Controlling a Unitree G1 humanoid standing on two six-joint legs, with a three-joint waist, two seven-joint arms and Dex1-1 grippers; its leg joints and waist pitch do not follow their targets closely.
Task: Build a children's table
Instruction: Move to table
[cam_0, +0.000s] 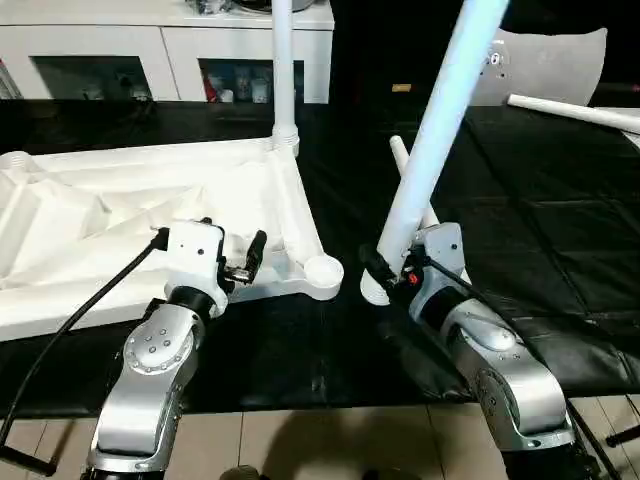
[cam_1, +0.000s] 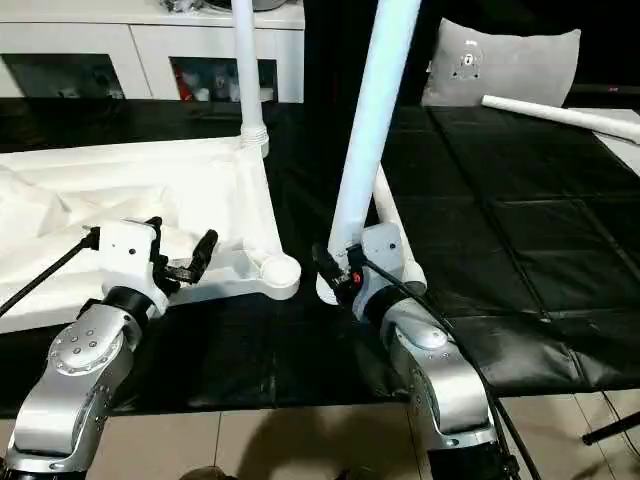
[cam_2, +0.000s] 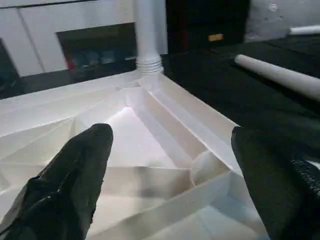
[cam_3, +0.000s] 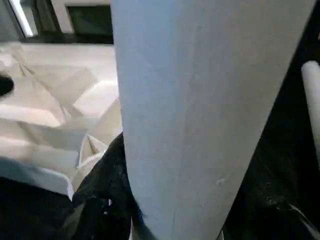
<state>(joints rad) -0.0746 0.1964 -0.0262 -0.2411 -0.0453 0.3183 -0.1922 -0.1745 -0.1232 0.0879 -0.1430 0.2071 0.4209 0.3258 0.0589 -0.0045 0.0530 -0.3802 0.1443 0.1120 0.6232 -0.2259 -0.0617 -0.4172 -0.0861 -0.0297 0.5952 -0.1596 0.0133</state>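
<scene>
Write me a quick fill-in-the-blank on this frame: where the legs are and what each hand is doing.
1. One leg stands upright in the tabletop's ____ corner socket.
2. The right hand is closed on a tilted leg near its ____ end.
3. The left hand hovers over the tabletop with its fingers ____.
4. The near corner socket beside the held leg is ____.

Missing words: far; lower; open; empty

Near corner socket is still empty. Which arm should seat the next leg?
Right, probably. The right tool already grips a leg, its lower end just beside the empty near corner socket of the tabletop. The left tool hangs open over the tabletop, holding nothing.
</scene>
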